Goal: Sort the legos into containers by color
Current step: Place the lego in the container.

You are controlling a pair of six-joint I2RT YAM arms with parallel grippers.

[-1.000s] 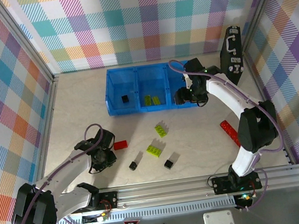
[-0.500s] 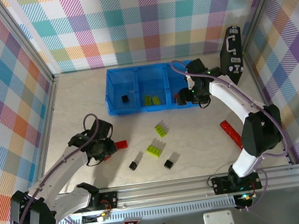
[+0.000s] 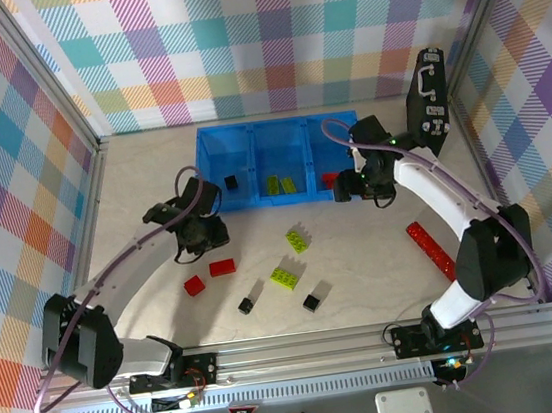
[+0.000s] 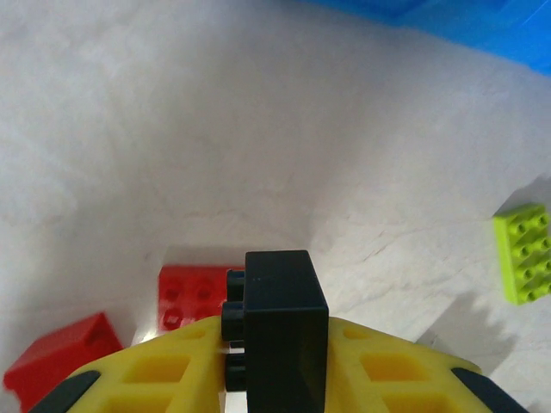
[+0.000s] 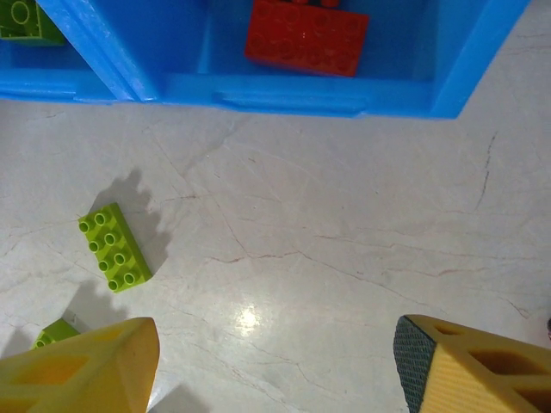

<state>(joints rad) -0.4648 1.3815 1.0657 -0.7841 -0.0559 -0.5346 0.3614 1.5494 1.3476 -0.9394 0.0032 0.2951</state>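
Bare tabletop [image 3: 135, 204] runs open along the left wall, past the end of the blue bin [image 3: 255, 203], whose walls bar the far middle. Red bricks [image 3: 222, 266], lime-green bricks [image 3: 285, 277] and black bricks [image 3: 312, 303] litter the near centre. At right, a long red strip [image 3: 430, 248] and a tall black case [image 3: 424, 98] border a bare patch before the bin.

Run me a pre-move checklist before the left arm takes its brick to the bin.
1. Grip: black brick clamped between left fingers: ok.
2. Target: left compartment holds only black: ok.
3. Other side: right fingers open, empty: ok.
4. Clearance: right arm sits over by the right compartment: ok.
5. Grip depth on the brick: cannot tell.
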